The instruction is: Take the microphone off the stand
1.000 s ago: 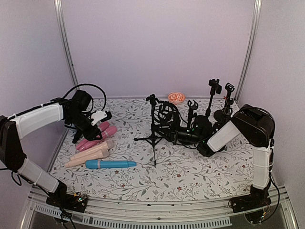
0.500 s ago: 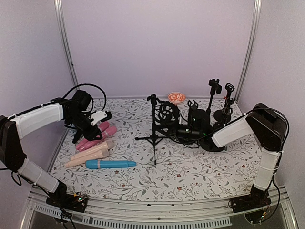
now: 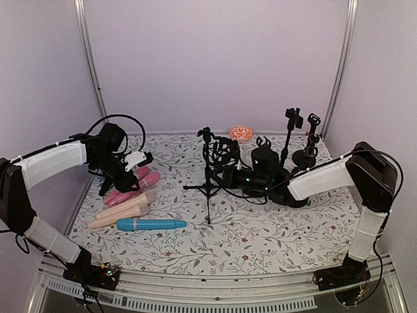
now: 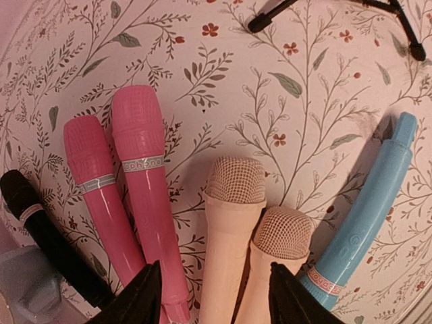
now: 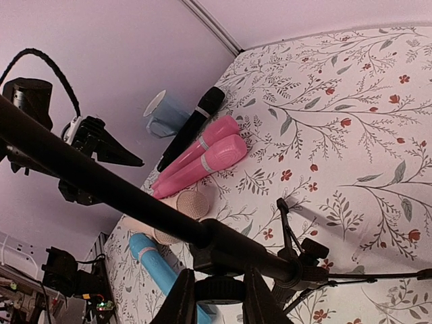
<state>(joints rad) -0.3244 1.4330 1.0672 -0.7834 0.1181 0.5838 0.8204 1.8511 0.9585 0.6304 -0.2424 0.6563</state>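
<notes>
The black tripod stand [image 3: 208, 188] is at the table's middle, with a ring mount [image 3: 225, 154] at its top. I cannot pick out a microphone in that mount; it is black on black. My right gripper [image 3: 234, 177] reaches in from the right, level with the stand's lower column. In the right wrist view the column [image 5: 101, 182] runs diagonally, and the right gripper [image 5: 219, 298] is shut on a black knob under its collar [image 5: 250, 248]. My left gripper [image 3: 139, 158] hangs open at the left above loose microphones, and the left wrist view shows nothing between its fingers [image 4: 143, 300].
Loose microphones lie at the left: two pink [image 4: 142, 202], two peach [image 4: 233, 236], one blue [image 4: 368, 216] and one black [image 4: 47, 229]. More black stands [image 3: 293, 134] crowd the back right. An orange bowl [image 3: 241, 134] sits against the back wall.
My right arm has turned its gripper, keeping it at the stand's column. The stand has shifted slightly left. The left arm has not moved.
</notes>
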